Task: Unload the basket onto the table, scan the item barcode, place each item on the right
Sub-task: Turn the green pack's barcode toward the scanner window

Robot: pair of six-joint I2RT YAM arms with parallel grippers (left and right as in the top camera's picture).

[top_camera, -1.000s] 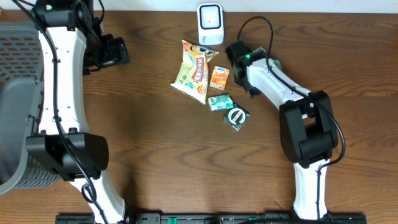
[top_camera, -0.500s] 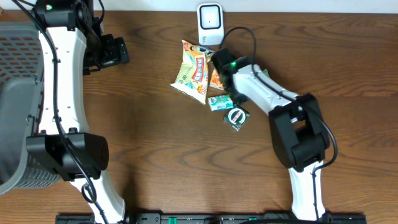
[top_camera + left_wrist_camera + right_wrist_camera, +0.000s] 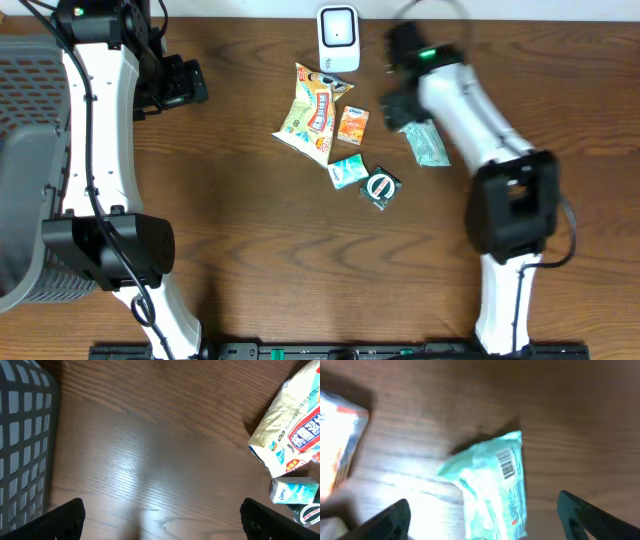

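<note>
The green packet [image 3: 428,143] now lies right of the yellow snack bag [image 3: 315,115], beneath the wide-open, empty right tool [image 3: 485,517].

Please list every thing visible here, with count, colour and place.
scanner: 1, white, far edge
snack bag: 1, yellow, before scanner
orange packet: 1, orange, right of snack bag
small teal packet: 1, teal, beside round pack
round pack: 1, black-green, nearest
long teal packet: 1, teal, under right fingers
basket: 1, grey, left
table: 1, brown
left fingers: 2, black, open, above table
right fingers: 2, black, open
</note>
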